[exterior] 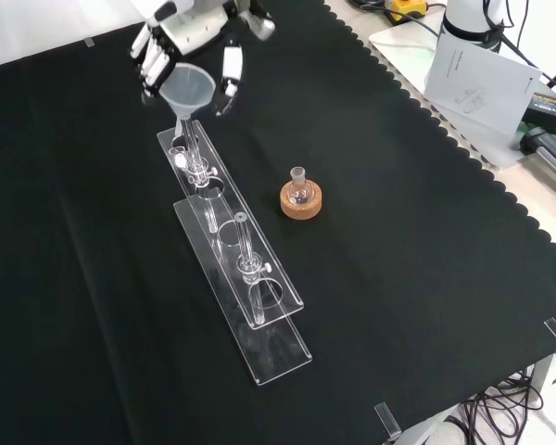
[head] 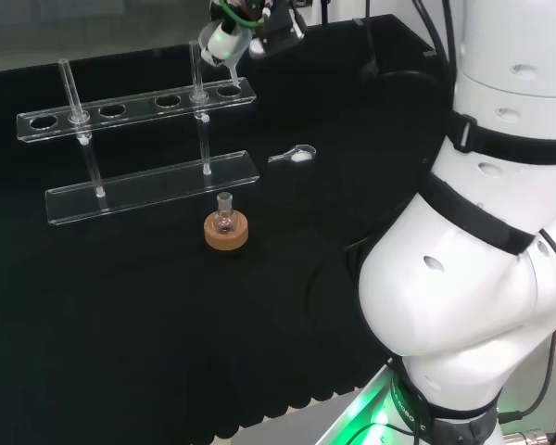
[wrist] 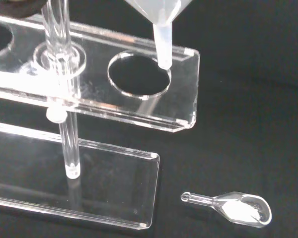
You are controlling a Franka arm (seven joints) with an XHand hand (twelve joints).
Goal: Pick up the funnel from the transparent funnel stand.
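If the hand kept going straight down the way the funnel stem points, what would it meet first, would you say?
Probably the top plate of the funnel stand: the funnel held by the hand has its tip at the rim of the end hole, though depth is uncertain.

Even, bright overhead light leaves the black cloth (exterior: 398,278) nearly shadowless. Glare streaks the clear stand (wrist: 139,106). In the wrist view the funnel (wrist: 156,12) is blurred.

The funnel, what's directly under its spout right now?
Under the funnel spout is the rim of the end hole in the clear stand's top plate. The tip is at or just above the hole's edge. The hand holds the funnel; contact with the plate cannot be judged.
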